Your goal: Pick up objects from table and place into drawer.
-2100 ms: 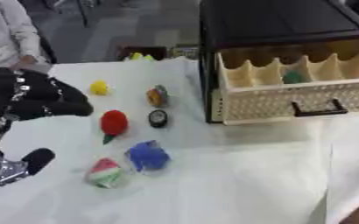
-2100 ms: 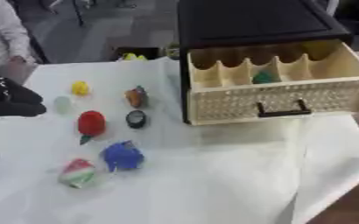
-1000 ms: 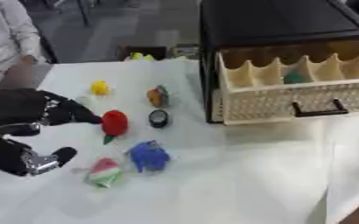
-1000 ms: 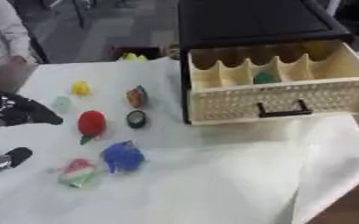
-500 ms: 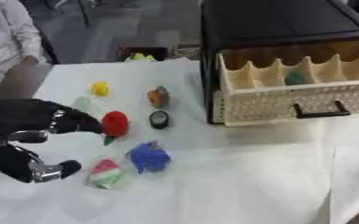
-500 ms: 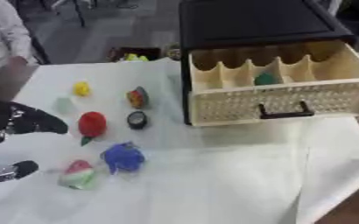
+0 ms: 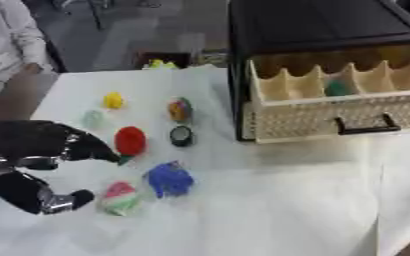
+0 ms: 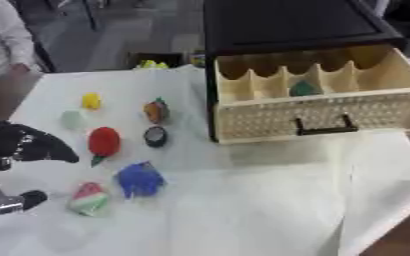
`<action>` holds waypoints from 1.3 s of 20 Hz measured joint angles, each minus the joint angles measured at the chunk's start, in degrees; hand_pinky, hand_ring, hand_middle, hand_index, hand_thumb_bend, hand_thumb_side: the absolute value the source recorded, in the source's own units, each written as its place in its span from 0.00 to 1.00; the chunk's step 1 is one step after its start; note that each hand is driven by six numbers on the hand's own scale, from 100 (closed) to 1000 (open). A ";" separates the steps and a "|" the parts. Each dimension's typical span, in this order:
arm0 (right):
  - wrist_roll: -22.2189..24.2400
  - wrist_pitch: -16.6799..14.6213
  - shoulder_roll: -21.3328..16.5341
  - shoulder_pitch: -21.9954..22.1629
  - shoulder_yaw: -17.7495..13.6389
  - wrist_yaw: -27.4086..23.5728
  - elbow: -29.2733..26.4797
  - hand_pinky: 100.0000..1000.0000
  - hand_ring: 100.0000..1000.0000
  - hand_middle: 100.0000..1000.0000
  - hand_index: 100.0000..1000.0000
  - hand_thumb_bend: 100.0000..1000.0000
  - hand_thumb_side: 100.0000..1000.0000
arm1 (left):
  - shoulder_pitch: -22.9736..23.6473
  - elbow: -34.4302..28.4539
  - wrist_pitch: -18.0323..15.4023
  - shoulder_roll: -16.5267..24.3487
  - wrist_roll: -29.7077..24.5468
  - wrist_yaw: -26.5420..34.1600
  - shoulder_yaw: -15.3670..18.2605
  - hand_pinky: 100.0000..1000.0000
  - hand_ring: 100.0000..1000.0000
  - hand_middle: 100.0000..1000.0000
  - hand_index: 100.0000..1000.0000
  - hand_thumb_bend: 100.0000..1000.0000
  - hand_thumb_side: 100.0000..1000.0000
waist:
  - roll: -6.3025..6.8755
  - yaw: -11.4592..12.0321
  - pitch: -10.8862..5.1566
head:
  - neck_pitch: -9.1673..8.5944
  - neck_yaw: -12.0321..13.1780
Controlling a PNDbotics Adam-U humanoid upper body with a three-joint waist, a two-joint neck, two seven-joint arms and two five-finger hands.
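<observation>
My left hand (image 7: 35,160) hovers open at the left, fingers spread just left of a pink, white and green piece (image 7: 120,198) and a red piece with a green stem (image 7: 130,141). A blue lump (image 7: 169,179) lies to the right of them. Farther back lie a small black round thing (image 7: 181,135), a multicoloured piece (image 7: 180,109), a yellow piece (image 7: 113,100) and a pale green piece (image 7: 93,119). The cream drawer (image 8: 306,114) stands pulled out of a black cabinet (image 8: 287,22), with a green thing (image 8: 303,88) in a middle compartment. My right hand does not show.
A white cloth (image 7: 270,210) covers the table, with wrinkles in front of the drawer. A yellow-green thing (image 7: 160,64) sits in a box beyond the table's far edge. A person's sleeve and arm (image 7: 9,50) show at the far left. The table's right edge drops off at the lower right corner.
My left hand has come down and forward from the left edge toward the red and pink-green pieces, fingers spreading. The objects on the table have not moved.
</observation>
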 measured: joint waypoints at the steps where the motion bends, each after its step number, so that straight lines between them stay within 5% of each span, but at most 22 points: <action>1: 0.00 0.00 0.01 0.00 -0.02 -0.05 0.00 0.27 0.51 0.54 0.82 0.27 0.74 | 0.00 0.10 -0.06 0.00 0.04 -0.02 0.00 0.77 0.89 0.85 1.00 0.16 1.00 | 0.00 -0.01 0.04 | 0.00 0.00; 9: 0.00 0.01 0.46 0.02 -0.34 -0.48 0.00 0.26 0.51 0.53 0.81 0.27 0.72 | 0.01 0.52 0.78 -0.36 0.37 0.05 -0.53 0.72 0.86 0.82 1.00 0.24 1.00 | 0.00 -0.12 0.31 | -0.01 0.04; 13: 0.08 0.09 0.52 0.06 -0.48 -0.57 0.00 0.26 0.50 0.53 0.81 0.26 0.71 | 0.00 1.41 1.01 -0.91 1.45 -0.04 -0.71 0.69 0.85 0.79 1.00 0.19 1.00 | 0.00 -0.17 0.34 | -0.01 0.13; 19: 0.11 0.13 0.59 0.11 -0.70 -0.91 0.00 0.26 0.50 0.53 0.81 0.25 0.70 | -0.49 3.73 1.81 -1.71 6.49 -1.62 -1.09 0.69 0.85 0.77 0.86 0.19 0.95 | 0.04 -0.26 0.37 | -0.01 0.23; 26: -0.02 0.25 1.01 0.40 -1.12 -0.95 0.00 0.26 0.50 0.52 0.81 0.23 0.69 | -1.33 8.35 -0.45 -2.73 7.25 -5.62 -1.93 0.71 0.85 0.77 0.95 0.26 1.00 | 0.17 -0.54 0.84 | -0.01 0.47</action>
